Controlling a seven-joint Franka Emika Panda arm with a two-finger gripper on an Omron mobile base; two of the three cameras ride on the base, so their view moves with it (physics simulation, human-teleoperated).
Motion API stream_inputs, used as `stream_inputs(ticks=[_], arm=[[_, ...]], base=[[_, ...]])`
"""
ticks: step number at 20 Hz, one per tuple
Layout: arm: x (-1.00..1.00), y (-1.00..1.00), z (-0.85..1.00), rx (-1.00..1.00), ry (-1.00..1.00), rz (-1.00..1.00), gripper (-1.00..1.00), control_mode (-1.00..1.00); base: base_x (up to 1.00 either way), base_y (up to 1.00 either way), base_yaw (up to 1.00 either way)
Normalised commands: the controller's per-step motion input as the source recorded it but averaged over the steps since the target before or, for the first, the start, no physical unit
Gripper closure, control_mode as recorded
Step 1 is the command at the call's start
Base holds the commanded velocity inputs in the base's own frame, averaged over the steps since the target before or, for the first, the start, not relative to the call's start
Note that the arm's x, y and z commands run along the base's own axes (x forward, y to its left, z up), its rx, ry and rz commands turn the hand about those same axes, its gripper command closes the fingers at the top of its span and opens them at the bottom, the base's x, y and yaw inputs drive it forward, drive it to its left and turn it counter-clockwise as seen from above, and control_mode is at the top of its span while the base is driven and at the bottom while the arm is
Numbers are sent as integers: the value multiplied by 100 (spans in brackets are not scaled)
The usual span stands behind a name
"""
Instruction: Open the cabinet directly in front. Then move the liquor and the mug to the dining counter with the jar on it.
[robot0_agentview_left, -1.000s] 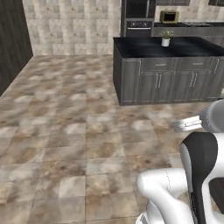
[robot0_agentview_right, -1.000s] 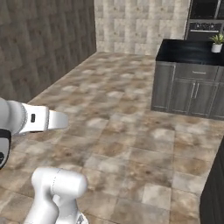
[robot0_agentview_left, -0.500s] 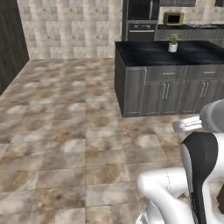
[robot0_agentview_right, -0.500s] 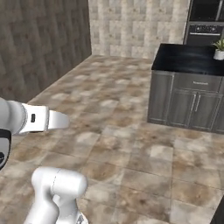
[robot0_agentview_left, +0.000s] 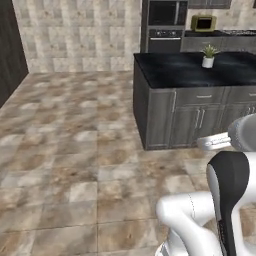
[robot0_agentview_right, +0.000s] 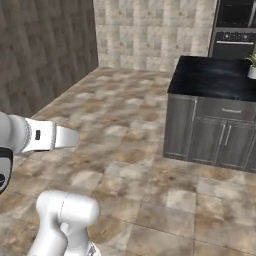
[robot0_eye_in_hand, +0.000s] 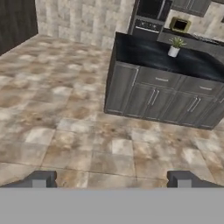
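Base in transit, nothing carried: two-finger gripper (robot0_eye_in_hand: 111, 179) spread wide and empty. Ahead of it, small black-topped island (robot0_eye_in_hand: 144, 87) with potted plant (robot0_eye_in_hand: 174, 47); dining counter, bottle, mug unseen. Next: locate them.

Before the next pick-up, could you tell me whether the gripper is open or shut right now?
Open: in the hand view the gripper's two dark fingertips stand far apart with nothing between them.
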Motion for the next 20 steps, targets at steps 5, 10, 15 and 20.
stream_inputs(ticks=[5, 10, 15, 20], arm=[[0, 0, 0, 0, 0, 0, -100, 100], [0, 0, 0, 0, 0, 0, -100, 100], [0, 0, 0, 0, 0, 0, -100, 100], [0, 0, 0, 0, 0, 0, -100, 100]], base=[[100, -28, -7], [100, -86, -13], [100, -100, -9], [100, -100, -13]])
